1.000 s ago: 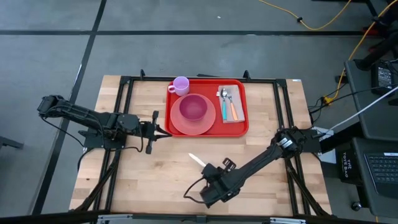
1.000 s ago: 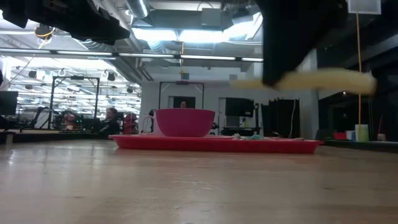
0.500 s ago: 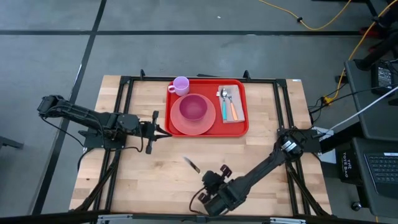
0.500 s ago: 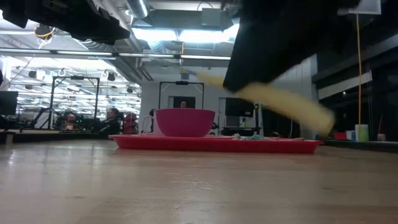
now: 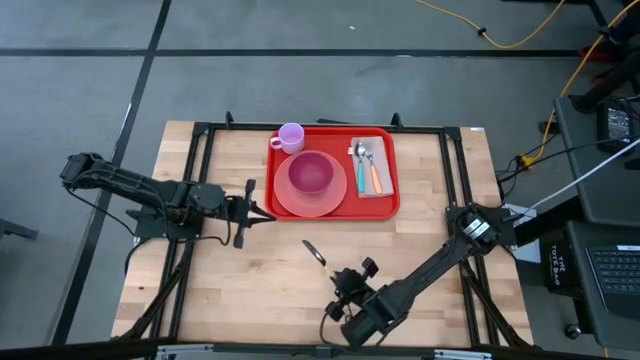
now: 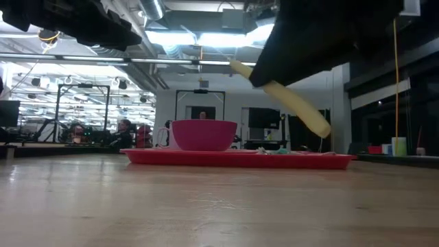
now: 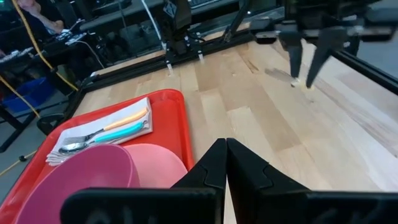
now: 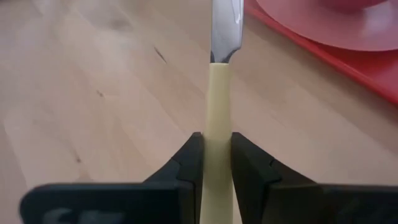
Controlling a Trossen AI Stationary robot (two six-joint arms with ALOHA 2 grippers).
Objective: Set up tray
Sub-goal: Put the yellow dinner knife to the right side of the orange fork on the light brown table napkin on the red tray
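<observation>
The large bright red rectangular plastic tray (image 5: 333, 174) lies flat at the far middle of the light wooden slatted table (image 5: 230, 290). On the tray sit a round pink plate (image 5: 310, 195) carrying a deeper pink bowl (image 5: 311, 174), a small lilac mug (image 5: 290, 137) at the tray's far left corner, and, on the tray's right part, a folded napkin (image 5: 385, 150) bearing a coloured-handled spoon and fork. Nearer than the tray, above bare table, the right gripper (image 8: 214, 155) clamps the pale yellow handle of a table knife (image 5: 315, 252), held clear of the surface, blade towards the tray. Left of the tray, the left gripper (image 5: 262, 210) rests with fingers pressed together, holding nothing. Beyond the tray lies a lit workshop; its furnishings are indistinct. Dark arm bodies cut off the low view's upper part.
</observation>
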